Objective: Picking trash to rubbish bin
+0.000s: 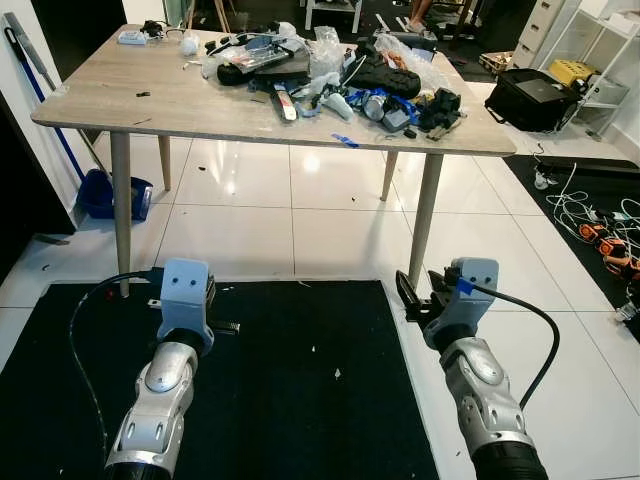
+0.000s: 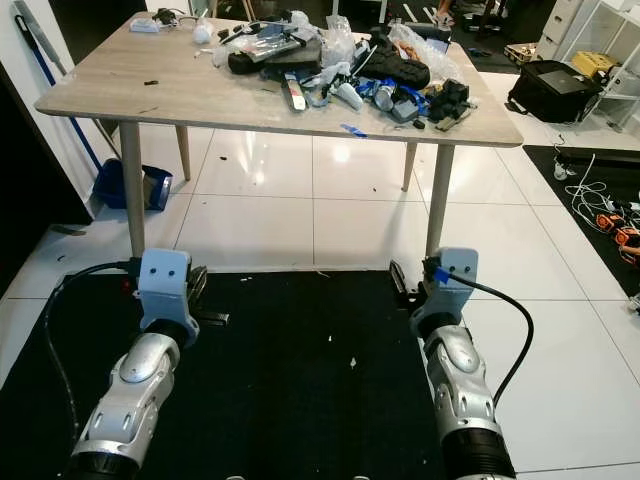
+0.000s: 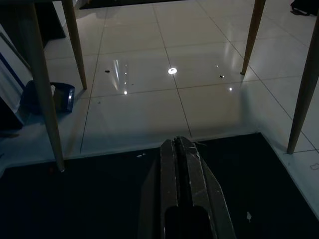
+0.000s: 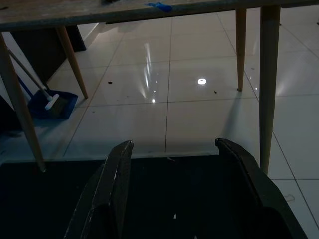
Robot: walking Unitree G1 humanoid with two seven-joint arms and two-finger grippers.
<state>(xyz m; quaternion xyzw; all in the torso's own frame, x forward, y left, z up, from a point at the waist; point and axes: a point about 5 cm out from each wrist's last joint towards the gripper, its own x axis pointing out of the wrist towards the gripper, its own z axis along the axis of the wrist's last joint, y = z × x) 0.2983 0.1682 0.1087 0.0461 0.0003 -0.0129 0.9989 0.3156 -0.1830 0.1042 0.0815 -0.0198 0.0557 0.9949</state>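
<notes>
Left end effector (image 3: 182, 149): clenched, high over black floor mat (image 1: 300, 400).
Right end effector (image 4: 174, 149): released, at mat's right edge.
Trash (image 1: 330, 75): heaped on light wooden bench (image 1: 110, 95), far-right part.
Open room: white tiled floor (image 1: 300, 215) beneath bench.

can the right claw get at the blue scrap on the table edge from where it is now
Probably not yet. The right claw hangs open high over the black mat, at about table-top height; the blue scrap lies on top, so the arm must reach forward first.
</notes>
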